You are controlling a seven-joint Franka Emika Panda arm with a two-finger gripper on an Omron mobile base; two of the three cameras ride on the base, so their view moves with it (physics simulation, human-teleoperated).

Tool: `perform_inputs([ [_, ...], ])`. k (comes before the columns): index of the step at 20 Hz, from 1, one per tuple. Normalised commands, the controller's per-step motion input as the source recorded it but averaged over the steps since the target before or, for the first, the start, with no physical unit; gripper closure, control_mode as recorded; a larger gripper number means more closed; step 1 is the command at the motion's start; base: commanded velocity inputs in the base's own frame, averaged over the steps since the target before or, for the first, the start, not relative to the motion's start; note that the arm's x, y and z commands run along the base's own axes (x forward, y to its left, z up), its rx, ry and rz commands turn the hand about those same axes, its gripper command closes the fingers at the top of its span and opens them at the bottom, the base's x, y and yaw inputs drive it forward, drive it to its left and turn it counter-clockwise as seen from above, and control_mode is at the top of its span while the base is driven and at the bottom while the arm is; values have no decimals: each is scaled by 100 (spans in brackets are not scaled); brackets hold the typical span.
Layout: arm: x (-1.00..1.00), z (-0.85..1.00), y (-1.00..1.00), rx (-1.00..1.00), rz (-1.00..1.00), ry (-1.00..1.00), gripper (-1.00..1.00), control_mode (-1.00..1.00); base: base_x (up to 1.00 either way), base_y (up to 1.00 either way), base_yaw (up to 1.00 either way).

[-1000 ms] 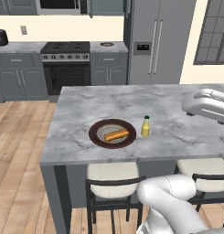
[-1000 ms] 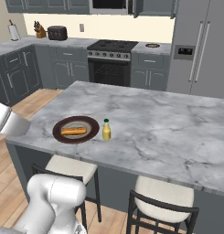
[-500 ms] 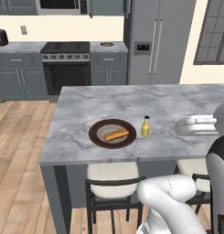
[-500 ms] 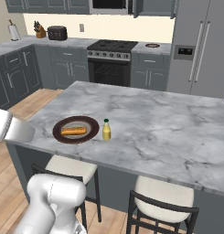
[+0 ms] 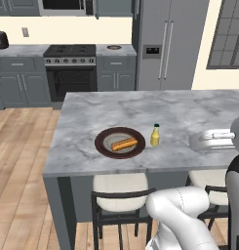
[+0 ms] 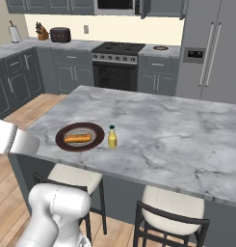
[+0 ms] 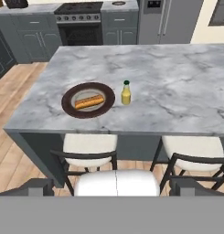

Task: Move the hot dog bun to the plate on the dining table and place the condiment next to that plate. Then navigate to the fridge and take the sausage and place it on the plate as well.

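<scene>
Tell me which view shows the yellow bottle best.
The hand view: the bottle stands upright and unobstructed near the middle, just beside the plate holding the bun. Both base views also show it whole beside the plate, but from an angle.

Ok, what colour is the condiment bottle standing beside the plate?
Yellow, with a dark cap. The condiment bottle shows best in the hand view, right beside the plate.
</scene>
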Motion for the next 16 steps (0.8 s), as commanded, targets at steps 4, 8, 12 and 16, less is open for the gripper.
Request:
perform_inputs([
  [4, -1, 0, 0, 0, 0, 0, -100, 100, -12, 16, 0],
  [8, 0, 0, 0, 0, 0, 0, -100, 100, -16, 63, 0],
  [12, 0, 0, 0, 0, 0, 0, -100, 100, -7, 94, -6],
  [16, 0, 0, 0, 0, 0, 0, -100, 100, -19, 100, -13],
])
